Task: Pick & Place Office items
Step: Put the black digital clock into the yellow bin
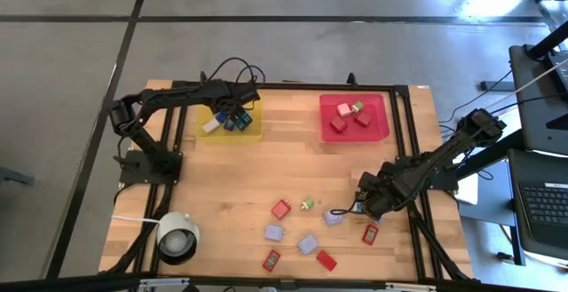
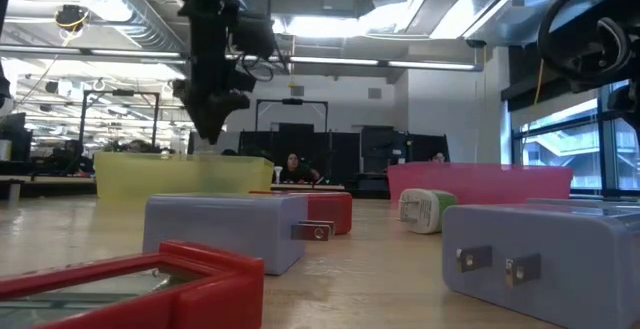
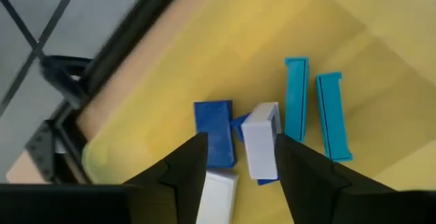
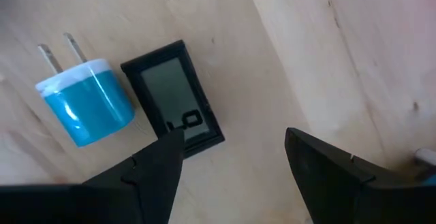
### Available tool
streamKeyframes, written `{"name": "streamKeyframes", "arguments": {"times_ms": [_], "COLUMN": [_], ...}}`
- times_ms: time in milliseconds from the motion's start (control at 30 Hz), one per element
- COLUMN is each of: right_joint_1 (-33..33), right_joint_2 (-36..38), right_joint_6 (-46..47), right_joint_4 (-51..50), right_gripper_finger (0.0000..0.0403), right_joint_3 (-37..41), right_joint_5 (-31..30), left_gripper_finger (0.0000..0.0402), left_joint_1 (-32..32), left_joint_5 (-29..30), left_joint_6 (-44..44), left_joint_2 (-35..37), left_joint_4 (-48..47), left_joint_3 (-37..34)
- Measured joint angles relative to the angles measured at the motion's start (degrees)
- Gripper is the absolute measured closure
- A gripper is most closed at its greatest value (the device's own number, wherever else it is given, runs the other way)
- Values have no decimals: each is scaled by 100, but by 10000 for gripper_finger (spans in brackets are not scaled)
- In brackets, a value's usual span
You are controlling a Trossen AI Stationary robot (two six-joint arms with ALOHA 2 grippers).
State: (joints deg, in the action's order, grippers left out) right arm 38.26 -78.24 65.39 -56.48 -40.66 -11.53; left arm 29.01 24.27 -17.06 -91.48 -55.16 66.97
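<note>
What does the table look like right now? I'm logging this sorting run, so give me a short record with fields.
left gripper: over the yellow tray, fingers apart, nothing held
yellow tray contents: blue, teal and white items
right gripper: low over the table near its right edge, fingers apart, nothing held
under right gripper: blue plug and black display block on the wood
red tray: holds red, pink and green items
loose items: red and lilac blocks on the front of the table
other: white cylinder at front left
</note>
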Motion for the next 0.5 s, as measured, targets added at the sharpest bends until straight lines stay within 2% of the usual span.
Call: {"name": "streamKeyframes", "arguments": {"times_ms": [300, 500], "right_joint_1": [0, 0], "right_joint_2": [0, 0], "right_joint_6": [-352, -736], "right_joint_4": [481, 547], "right_gripper_finger": [145, 145], "right_joint_3": [-2, -2], "right_joint_5": [63, 59], "left_gripper_finger": [205, 202], "left_joint_1": [-28, -138], "left_joint_5": [-32, -35], "left_joint_6": [-130, -136], "left_joint_2": [0, 0], "left_joint_4": [-967, -1152], "left_joint_3": [990, 1208]}}
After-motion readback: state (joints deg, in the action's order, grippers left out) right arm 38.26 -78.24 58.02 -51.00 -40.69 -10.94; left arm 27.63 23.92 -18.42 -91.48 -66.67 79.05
